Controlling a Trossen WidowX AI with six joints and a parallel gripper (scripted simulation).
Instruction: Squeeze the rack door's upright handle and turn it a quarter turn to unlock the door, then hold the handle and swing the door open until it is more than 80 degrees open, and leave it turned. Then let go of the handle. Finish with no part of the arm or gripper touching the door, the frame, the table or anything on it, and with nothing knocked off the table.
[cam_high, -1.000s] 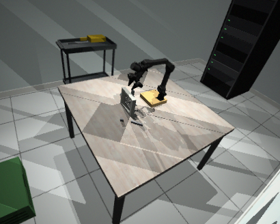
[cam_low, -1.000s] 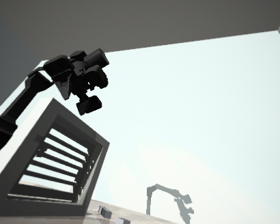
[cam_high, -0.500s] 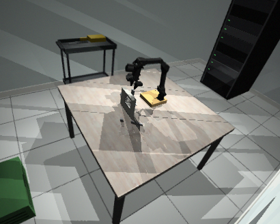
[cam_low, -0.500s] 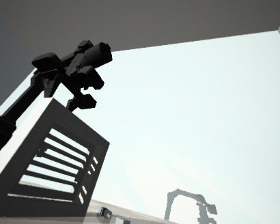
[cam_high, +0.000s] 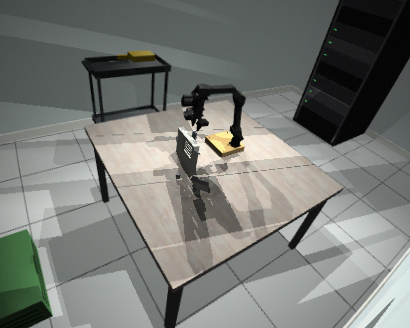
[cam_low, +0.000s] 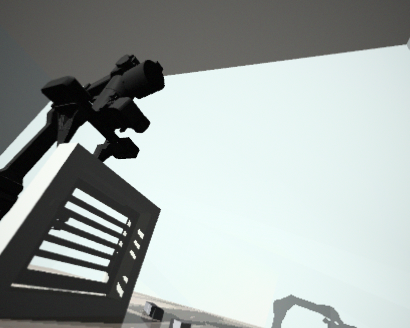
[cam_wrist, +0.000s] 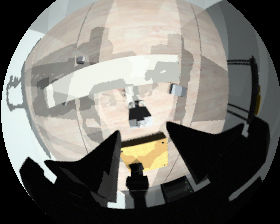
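The pale rack frame (cam_high: 187, 152) (cam_low: 35, 195) (cam_wrist: 112, 75) stands upright on the table (cam_high: 260, 200). The slatted door panel (cam_low: 85, 230) shows in its opening in the exterior view; its exact angle is unclear. A dark part with a grey end (cam_wrist: 140, 116), apparently the handle, shows on the arm's side of the frame in the wrist view, just beyond the fingertips. Whether it is turned cannot be told. My gripper (cam_high: 196, 125) (cam_low: 132, 132) (cam_wrist: 143, 128) is open with nothing between its fingers. It is tilted downward above the frame's top, on the arm's side.
The arm stands on a yellow board (cam_high: 220, 142) (cam_wrist: 152, 151) behind the frame. A small dark block (cam_high: 177, 176) (cam_wrist: 80, 60) lies in front of the frame. A grey-blue block (cam_wrist: 178, 90) shows near the frame's right end in the wrist view. A black cart (cam_high: 105, 67) stands beyond the table.
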